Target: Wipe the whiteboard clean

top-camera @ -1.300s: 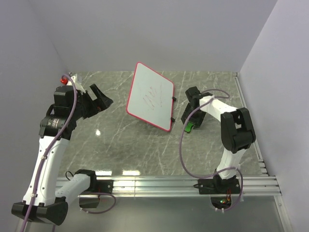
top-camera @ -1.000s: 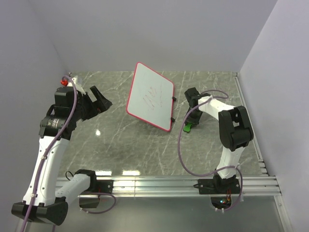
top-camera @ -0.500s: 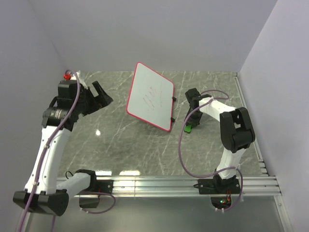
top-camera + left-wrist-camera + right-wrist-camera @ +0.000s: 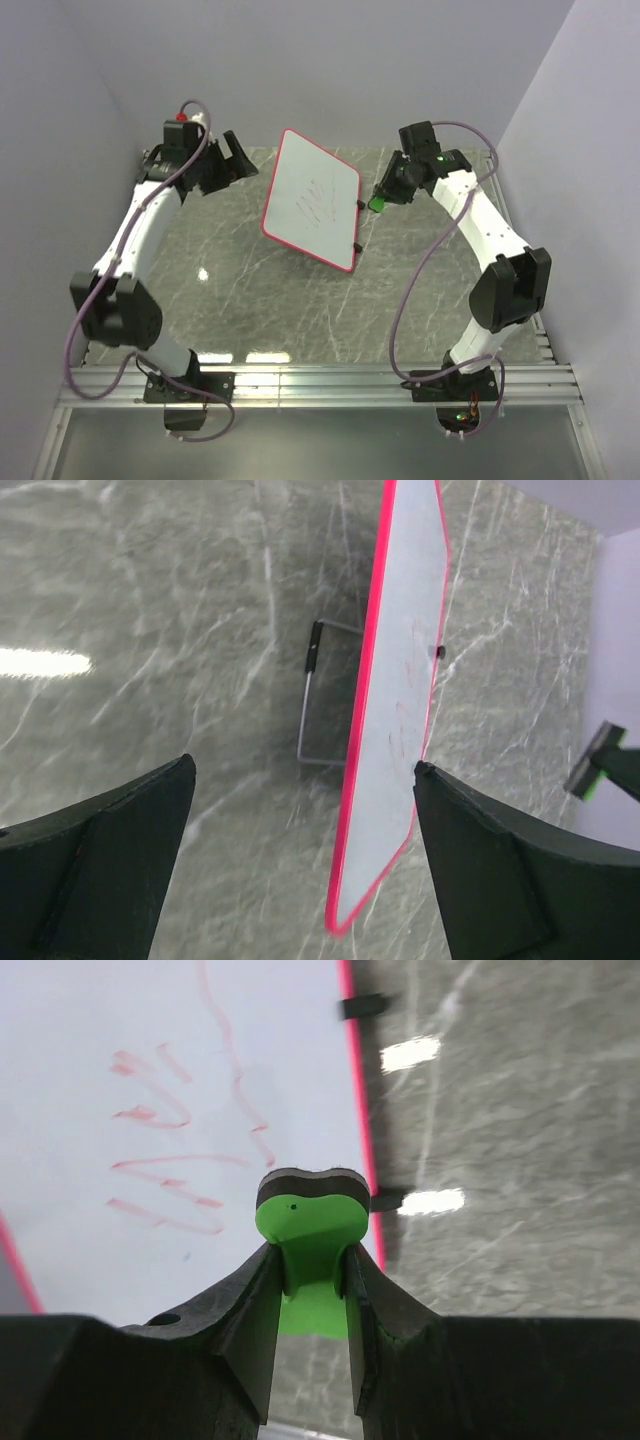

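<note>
The whiteboard (image 4: 312, 198), white with a red rim and red scribbles, stands tilted on a wire stand mid-table. It shows edge-on in the left wrist view (image 4: 398, 710) and face-on in the right wrist view (image 4: 150, 1110). My right gripper (image 4: 380, 200) is shut on the green eraser (image 4: 312, 1225), held above the table just right of the board's right edge. The eraser (image 4: 377, 203) is apart from the board. My left gripper (image 4: 238, 152) is open and empty, raised at the board's upper left corner, its fingers (image 4: 95, 860) wide apart.
The grey marble table (image 4: 250, 290) is walled at the back and on both sides. A metal rail (image 4: 330, 380) runs along the near edge. The board's wire stand (image 4: 318, 705) and black feet (image 4: 362, 1006) stick out behind and beside it.
My right gripper lifted the green eraser off the table and carried it up to the board's right edge. My left arm swung down and back toward the board's upper left corner.
</note>
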